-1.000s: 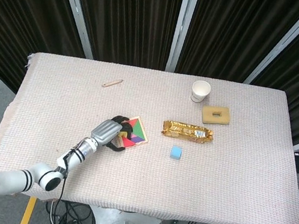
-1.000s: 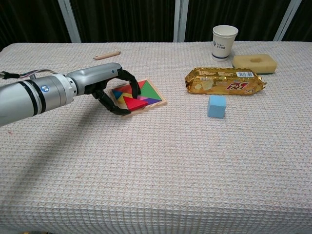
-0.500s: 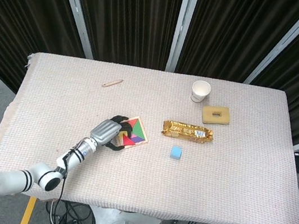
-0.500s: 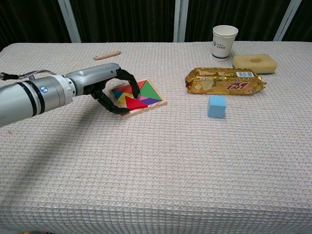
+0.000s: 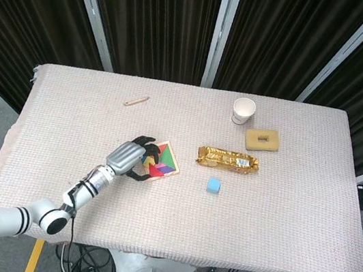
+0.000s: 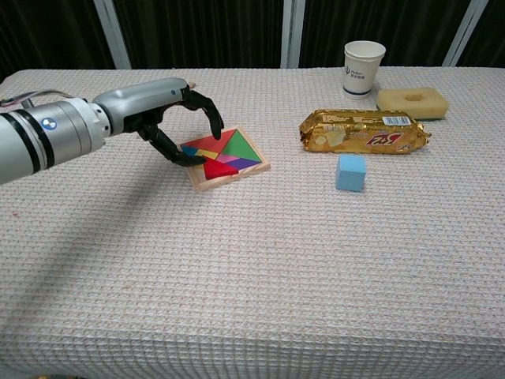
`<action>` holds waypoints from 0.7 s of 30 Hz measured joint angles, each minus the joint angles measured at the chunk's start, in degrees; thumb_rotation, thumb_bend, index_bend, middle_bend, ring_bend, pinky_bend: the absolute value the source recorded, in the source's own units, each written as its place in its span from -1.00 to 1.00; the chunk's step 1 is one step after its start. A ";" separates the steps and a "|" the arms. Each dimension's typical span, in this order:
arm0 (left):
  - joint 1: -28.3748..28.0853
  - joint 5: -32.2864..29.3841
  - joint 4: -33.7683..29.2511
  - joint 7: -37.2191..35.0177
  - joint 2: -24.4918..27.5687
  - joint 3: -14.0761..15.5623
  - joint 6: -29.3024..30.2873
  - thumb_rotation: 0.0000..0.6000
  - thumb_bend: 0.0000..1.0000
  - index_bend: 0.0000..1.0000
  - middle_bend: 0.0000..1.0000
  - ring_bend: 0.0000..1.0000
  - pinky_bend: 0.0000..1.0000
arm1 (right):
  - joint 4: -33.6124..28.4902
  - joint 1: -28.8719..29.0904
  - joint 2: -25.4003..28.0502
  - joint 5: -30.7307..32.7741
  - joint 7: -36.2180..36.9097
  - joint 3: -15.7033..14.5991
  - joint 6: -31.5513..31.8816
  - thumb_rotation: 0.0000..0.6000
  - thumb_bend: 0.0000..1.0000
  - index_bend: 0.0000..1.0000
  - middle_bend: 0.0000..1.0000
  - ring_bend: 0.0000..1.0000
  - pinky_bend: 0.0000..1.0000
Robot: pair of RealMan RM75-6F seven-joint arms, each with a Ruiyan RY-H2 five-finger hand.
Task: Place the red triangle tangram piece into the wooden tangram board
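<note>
The wooden tangram board lies left of the table's middle, filled with coloured pieces. The red triangle lies flat in the board near its front corner. My left hand hovers just above and to the left of the board, its black fingers spread and curved over the board's left part, holding nothing. The thumb tip is close to the board's left edge. My right hand is not visible in either view.
A golden snack packet lies right of the board, with a blue cube in front of it. A paper cup and a yellow sponge stand at the back right. A wooden pencil lies at the back left.
My left hand has lifted off the board, its fingers spreading. The red triangle stays lying in the board.
</note>
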 measured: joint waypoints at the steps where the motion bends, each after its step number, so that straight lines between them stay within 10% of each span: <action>1: 0.16 0.01 -0.89 0.26 0.50 -0.04 0.31 1.00 -0.51 -0.19 -0.53 -0.87 -0.80 | -0.02 -0.03 0.01 0.01 0.06 0.02 0.06 1.00 -0.31 -1.00 -1.00 -1.00 -1.00; 21: 2.87 3.79 -4.19 1.66 2.26 4.62 2.36 1.00 -0.48 -0.47 -0.60 -0.99 -0.81 | 0.79 -0.07 -0.41 0.31 0.81 0.00 -0.24 1.00 -0.31 -1.00 -1.00 -1.00 -1.00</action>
